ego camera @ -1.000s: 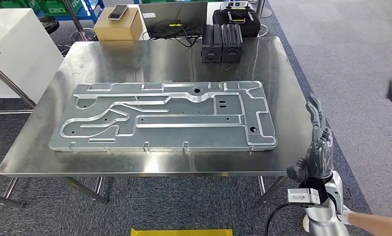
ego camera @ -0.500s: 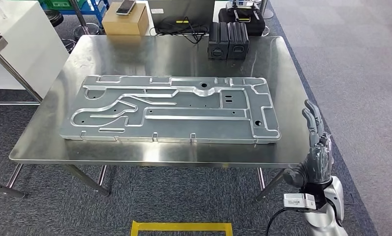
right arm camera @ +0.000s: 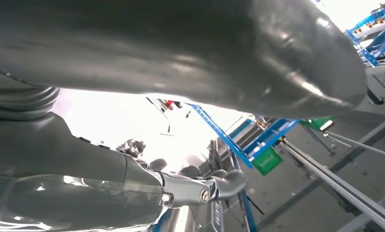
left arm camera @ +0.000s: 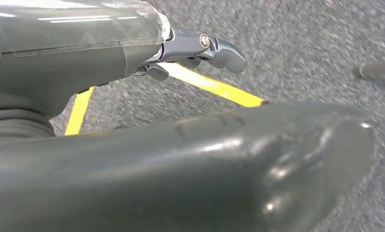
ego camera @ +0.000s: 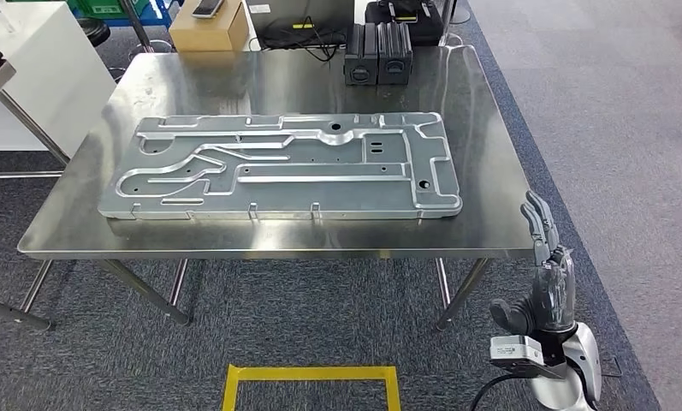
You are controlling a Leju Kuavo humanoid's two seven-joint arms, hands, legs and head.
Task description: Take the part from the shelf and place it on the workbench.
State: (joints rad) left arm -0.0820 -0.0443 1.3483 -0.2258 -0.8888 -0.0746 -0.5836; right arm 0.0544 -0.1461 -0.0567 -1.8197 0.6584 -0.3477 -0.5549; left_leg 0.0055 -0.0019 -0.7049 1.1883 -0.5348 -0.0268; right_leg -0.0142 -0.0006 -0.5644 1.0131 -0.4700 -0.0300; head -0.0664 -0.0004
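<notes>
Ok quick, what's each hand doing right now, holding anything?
Left hand: holds nothing, fingers partly bent over the floor; the hand is open.
Right hand: open, fingers straight, holding nothing.

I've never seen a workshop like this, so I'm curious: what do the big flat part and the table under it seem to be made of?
The big flat part looks like pressed or cast light metal, perhaps aluminium: matte silver-grey, with raised ribs, channels and punched holes. The table looks like stainless steel: its top is brushed and glossy, mirroring the dark boxes standing at its far edge. Neither can be confirmed by sight alone.
</notes>
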